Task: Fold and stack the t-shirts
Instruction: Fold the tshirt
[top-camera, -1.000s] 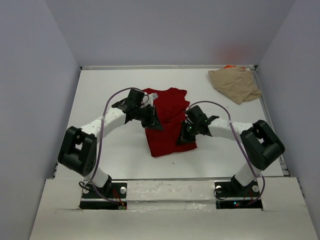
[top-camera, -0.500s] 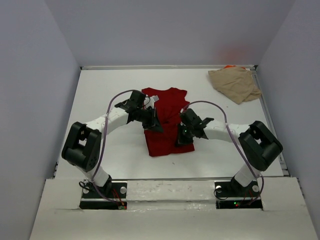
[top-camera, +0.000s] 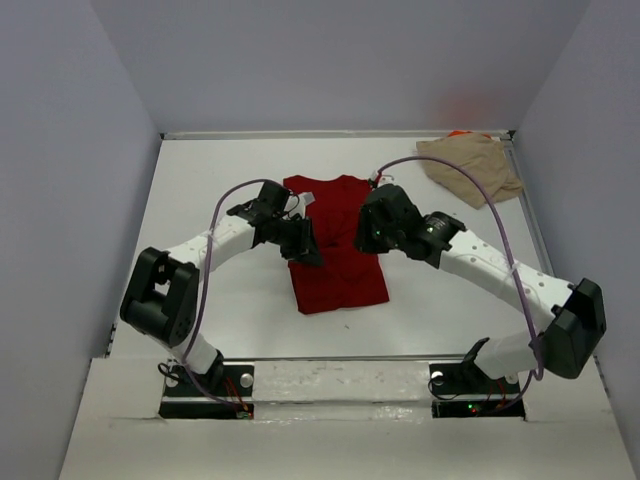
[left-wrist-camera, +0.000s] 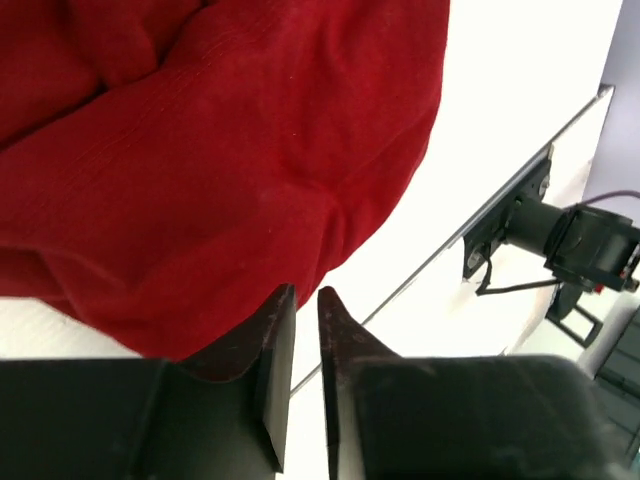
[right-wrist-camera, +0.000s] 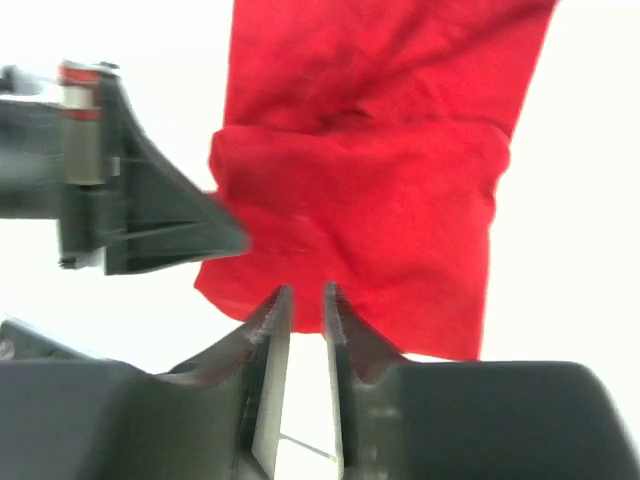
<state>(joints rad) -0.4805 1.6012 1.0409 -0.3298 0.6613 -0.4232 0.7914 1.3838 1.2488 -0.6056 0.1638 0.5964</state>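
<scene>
Red t-shirt (top-camera: 340, 285), where? (K)

Centre of table (top-camera: 220, 180), folded to a narrow rectangle, one end doubled over. Tan t-shirt (top-camera: 470, 168) lies crumpled in the far right corner, with an orange sliver (top-camera: 458, 133) at its far edge. (M)

Grippers? (K)

Left gripper (left-wrist-camera: 306, 300) sits low at the shirt's left edge and right gripper (right-wrist-camera: 303, 295) hovers over its right side. Both have jaws a narrow slit apart with nothing between. (M)

Why there? (K)

Judgement: they flank the edges to square the fold. Stacking not yet done. (M)
</scene>
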